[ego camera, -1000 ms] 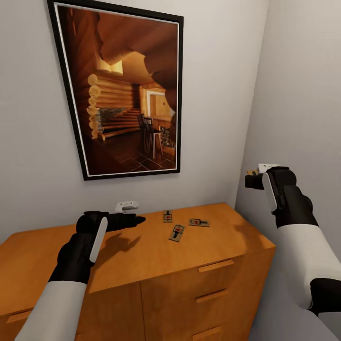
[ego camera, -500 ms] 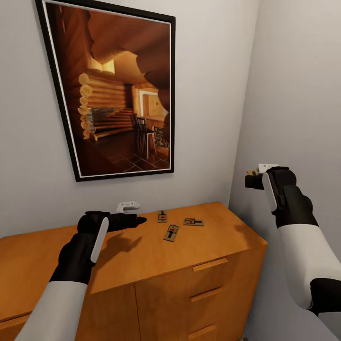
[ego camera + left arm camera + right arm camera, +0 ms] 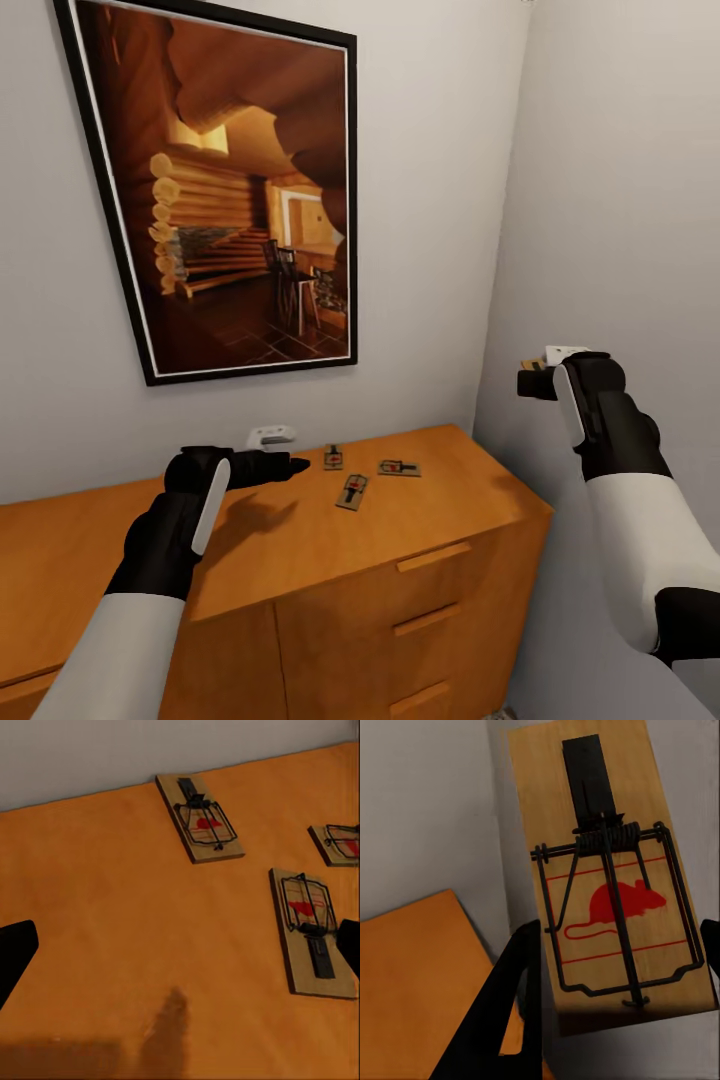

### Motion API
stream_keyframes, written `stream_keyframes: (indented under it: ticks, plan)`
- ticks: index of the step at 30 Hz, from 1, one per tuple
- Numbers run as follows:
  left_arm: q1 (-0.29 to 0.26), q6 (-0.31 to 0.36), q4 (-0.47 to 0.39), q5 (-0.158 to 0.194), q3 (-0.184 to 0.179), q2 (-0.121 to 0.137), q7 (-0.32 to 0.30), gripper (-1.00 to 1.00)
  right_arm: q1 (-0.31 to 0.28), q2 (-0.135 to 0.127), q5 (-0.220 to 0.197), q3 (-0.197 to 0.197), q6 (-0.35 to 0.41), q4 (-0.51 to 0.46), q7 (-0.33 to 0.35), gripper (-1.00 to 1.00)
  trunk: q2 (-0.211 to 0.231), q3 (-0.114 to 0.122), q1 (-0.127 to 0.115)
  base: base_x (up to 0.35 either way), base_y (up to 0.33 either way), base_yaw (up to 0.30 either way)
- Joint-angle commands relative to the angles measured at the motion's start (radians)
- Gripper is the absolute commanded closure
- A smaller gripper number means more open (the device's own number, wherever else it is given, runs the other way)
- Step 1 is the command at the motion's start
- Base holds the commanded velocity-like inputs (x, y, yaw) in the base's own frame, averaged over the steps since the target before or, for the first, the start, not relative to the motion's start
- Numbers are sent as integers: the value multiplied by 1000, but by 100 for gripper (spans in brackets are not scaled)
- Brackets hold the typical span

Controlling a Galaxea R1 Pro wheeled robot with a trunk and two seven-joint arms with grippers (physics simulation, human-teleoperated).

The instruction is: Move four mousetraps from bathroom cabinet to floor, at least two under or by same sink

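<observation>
Right end effector raised in mid-air beside the grey side wall, well off the cabinet's right edge, closed on one mousetrap. Seen in the right wrist view flat between the two dark fingers: pale wooden board, black spring and wire bar, red mouse printed on its face. Orange corner of the cabinet top showing below it there.

Left end effector held level above the cabinet, over the middle of its flat top toward the back edge, fingers spread wide apart and empty. Fingertips just entering the left wrist view at opposite sides, orange wood between them.

Three more mousetraps lying flat on the cabinet top, right of centre toward the back edge. One nearest the back wall, one further toward the right edge, the third in front of and between those two. None touching another. All three just ahead of the left fingertips.

Large black-framed picture of a log-cabin interior hung on the back wall above the cabinet. Small white fitting on the far side of the left end effector. Drawer fronts with wooden pulls on the cabinet's right half.
</observation>
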Motion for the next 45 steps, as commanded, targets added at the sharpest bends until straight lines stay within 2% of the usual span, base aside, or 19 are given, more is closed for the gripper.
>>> stream_keyframes:
  ticks: [1,14,18,20,24,26,29,30,32,36,45]
  plan:
    - [-1,6,-1,4,2,-1,0,-100,-1,0,-4,0,4,-1,-4,100,-1,-1,0,0,0,-222]
    - [-1,6,7,6,-34,-4,2,-100,-1,0,-4,2,4,-3,-4,100,-1,-1,0,0,0,-140]
    - [-1,6,19,8,-52,-19,4,-100,-1,4,-4,5,4,-10,-3,100,-1,-1,0,0,0,-14]
    - [-1,5,35,6,-62,-36,8,-100,-1,11,-4,18,4,-14,-2,100,-1,-1,0,0,0,-6]
    - [-1,2,65,-4,-70,-69,41,-100,-1,53,-4,60,4,-49,-1,100,-1,-1,0,0,0,-2]
    - [-1,-1,88,-13,-72,-90,95,-100,-1,108,-4,93,4,-113,-1,100,-1,-1,0,0,0,-1]
    - [-1,-2,102,-15,-73,-99,125,-100,-1,148,-4,107,4,-155,-1,100,-1,-1,0,0,0,0]
    - [-1,-3,108,-16,-73,-102,137,-100,-1,172,-4,113,4,-174,-1,100,-1,-1,0,0,0,0]
    - [-1,-3,112,-16,-73,-105,144,-100,-1,192,-4,117,4,-186,-1,100,-1,-1,0,0,0,0]
    - [-1,-4,116,-15,-73,-109,154,-100,-1,222,-4,122,4,-199,-1,100,-1,-1,0,0,0,0]
    - [-1,-5,116,-13,-75,-115,159,-100,-1,236,-4,123,4,-201,-1,100,-1,-1,0,0,0,0]
